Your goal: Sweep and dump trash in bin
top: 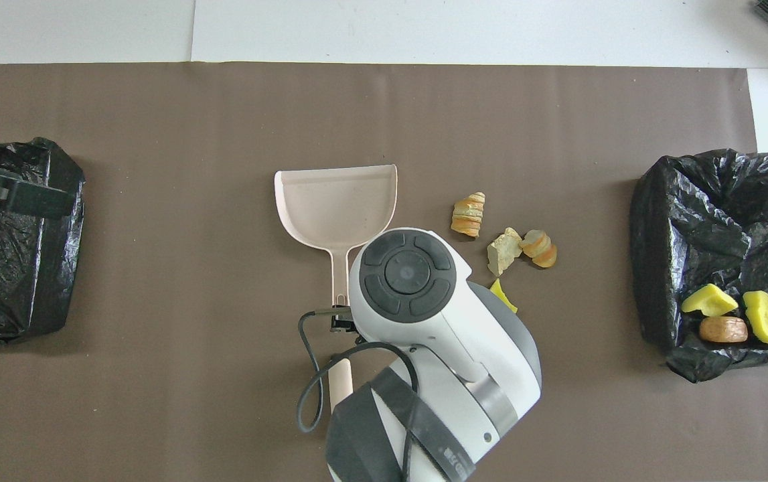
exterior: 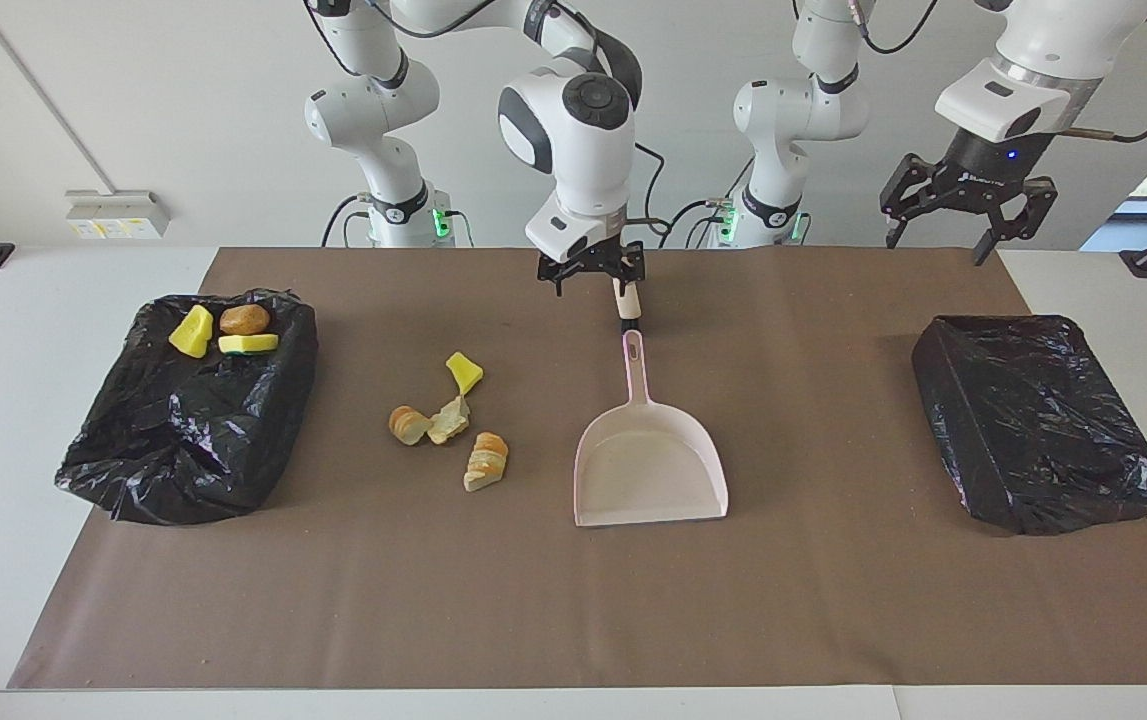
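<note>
Brown mat (exterior: pixel 533 600) covered tabletop | trash (exterior: pixel 448 420) loose mid-table beside dustpan (exterior: pixel 648 470), three pieces in bin (exterior: pixel 188 420) at right arm's edge | right gripper (exterior: pixel 591 268) raised, spread, empty | left gripper (exterior: pixel 963 195) waited, wide.
</note>
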Motion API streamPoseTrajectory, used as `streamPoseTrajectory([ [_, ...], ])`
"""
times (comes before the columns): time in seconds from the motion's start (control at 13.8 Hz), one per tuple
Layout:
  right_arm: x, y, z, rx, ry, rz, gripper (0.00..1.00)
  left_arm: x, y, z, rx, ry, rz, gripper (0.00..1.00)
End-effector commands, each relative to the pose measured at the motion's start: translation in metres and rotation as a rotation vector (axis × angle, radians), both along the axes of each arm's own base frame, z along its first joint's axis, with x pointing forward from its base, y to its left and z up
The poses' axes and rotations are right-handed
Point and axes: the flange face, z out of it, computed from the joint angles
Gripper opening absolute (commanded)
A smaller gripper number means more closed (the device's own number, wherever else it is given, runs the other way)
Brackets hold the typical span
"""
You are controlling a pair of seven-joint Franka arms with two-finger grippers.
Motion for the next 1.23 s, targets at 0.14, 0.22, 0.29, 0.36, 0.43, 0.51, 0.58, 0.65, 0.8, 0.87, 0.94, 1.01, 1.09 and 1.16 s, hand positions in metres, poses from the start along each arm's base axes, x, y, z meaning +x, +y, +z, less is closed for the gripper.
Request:
streamPoseTrajectory([
  [0.14,-0.112,0.006,-0.017,0.068,0.068,0.019,1.00,0.025,-0.080,-0.074,-0.006,-0.012,0.010,1.00],
  [0.22,-0.131,0.013,-0.025,0.082,0.075,0.036,1.00,0.024,-0.090,-0.088,-0.007,-0.014,-0.006,1.00],
  [0.29,-0.148,0.019,-0.038,0.074,0.077,0.045,1.00,0.021,-0.103,-0.099,-0.007,-0.014,-0.018,1.00],
  [0.36,-0.157,0.023,-0.051,0.072,0.072,0.046,1.00,0.019,-0.113,-0.110,-0.009,-0.008,0.000,1.00],
  [0.43,-0.166,0.026,-0.065,0.069,0.070,0.055,1.00,0.012,-0.130,-0.127,-0.010,0.003,0.006,1.00],
  [0.51,-0.177,0.031,-0.077,0.067,0.069,0.068,1.00,0.005,-0.147,-0.146,-0.011,0.010,0.006,1.00],
  [0.58,-0.182,0.031,-0.088,0.071,0.089,0.058,1.00,-0.005,-0.164,-0.164,-0.011,0.020,0.015,1.00],
  [0.65,-0.187,0.029,-0.103,0.059,0.111,0.061,1.00,-0.014,-0.180,-0.177,0.003,0.027,0.021,1.00],
  [0.8,-0.201,0.037,-0.128,0.050,0.106,0.077,1.00,-0.026,-0.227,-0.228,0.062,0.025,0.039,1.00],
  [0.87,-0.205,0.040,-0.133,0.057,0.096,0.081,1.00,-0.029,-0.239,-0.250,0.053,0.021,0.078,1.00],
  [0.94,-0.208,0.043,-0.136,0.055,0.097,0.084,1.00,-0.036,-0.250,-0.265,0.046,0.017,0.092,1.00],
  [1.01,-0.214,0.047,-0.141,0.050,0.103,0.094,1.00,-0.046,-0.261,-0.282,0.047,0.024,0.091,1.00],
  [1.09,-0.224,0.054,-0.149,0.050,0.114,0.092,1.00,-0.052,-0.263,-0.292,0.044,0.026,0.112,1.00],
  [1.16,-0.230,0.062,-0.157,0.062,0.116,0.079,1.00,-0.064,-0.271,-0.305,0.030,0.017,0.133,1.00],
])
